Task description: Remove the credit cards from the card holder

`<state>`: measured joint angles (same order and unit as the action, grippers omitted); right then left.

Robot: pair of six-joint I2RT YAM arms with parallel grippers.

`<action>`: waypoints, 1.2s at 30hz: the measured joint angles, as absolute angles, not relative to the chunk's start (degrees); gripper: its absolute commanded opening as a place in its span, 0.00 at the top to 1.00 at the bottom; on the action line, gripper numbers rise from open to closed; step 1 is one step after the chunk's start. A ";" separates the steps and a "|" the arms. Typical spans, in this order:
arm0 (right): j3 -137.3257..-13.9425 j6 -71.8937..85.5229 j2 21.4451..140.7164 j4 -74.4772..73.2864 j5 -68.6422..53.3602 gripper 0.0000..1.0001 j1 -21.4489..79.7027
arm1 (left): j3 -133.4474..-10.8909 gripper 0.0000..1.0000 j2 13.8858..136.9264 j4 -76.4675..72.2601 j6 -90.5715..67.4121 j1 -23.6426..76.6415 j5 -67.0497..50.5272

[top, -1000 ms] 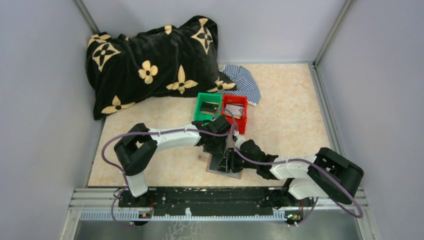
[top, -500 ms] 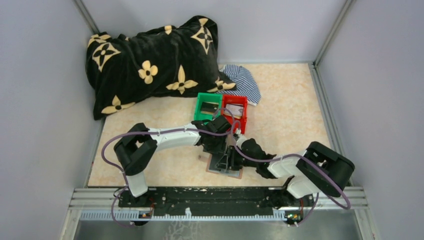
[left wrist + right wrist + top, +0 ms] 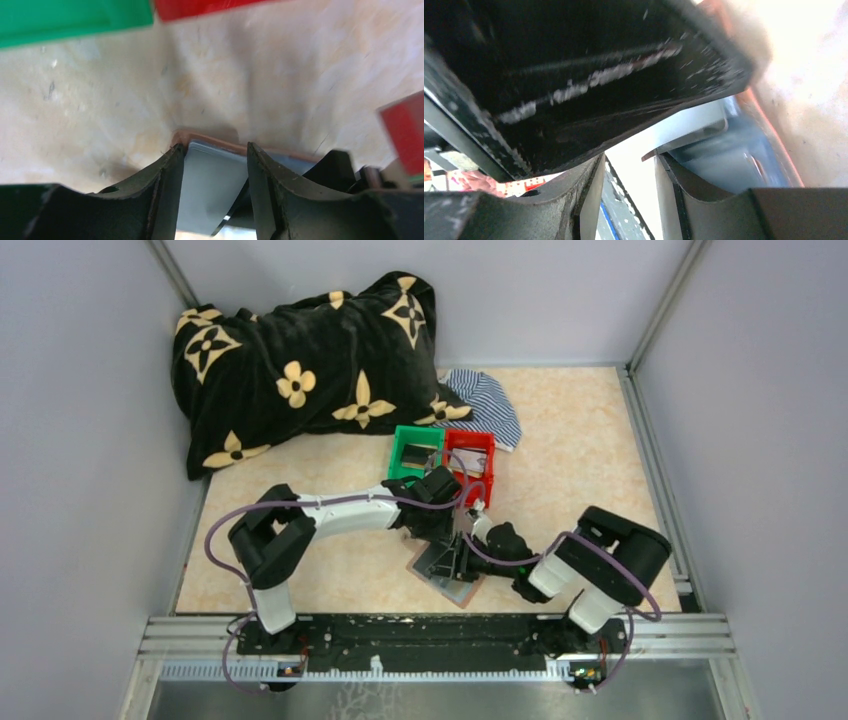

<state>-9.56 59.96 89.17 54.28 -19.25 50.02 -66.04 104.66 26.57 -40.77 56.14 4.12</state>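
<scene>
Arms bent inward, left end effector [image 3: 215, 172] and right end effector [image 3: 628, 200] nearly touching, fingers parted

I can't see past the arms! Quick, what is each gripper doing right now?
Left gripper: open, over the card holder, on its blue-grey panel.
Right gripper: jaws apart; whether it grips anything cannot be told.
</scene>
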 measured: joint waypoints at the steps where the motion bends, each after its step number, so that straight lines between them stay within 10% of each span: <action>1: -9.26 60.86 90.61 57.17 -19.16 0.58 50.02 | -65.95 1.00 104.75 24.77 -41.01 55.81 4.08; 17: -6.07 64.84 98.21 73.80 -16.78 0.59 50.02 | -65.41 1.00 108.55 9.06 -42.87 55.61 1.78; 27: -15.92 51.59 70.02 30.26 -11.38 0.57 56.75 | -65.41 1.00 108.71 8.88 -42.59 54.96 0.36; 36: -17.80 45.28 66.02 10.11 -6.28 0.92 63.72 | -65.58 1.00 108.71 8.95 -41.39 54.59 -0.03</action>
<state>-17.80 45.28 66.02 10.11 -6.28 63.72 -65.58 108.71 8.95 -41.39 54.59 -0.03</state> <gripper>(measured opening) 0.167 0.005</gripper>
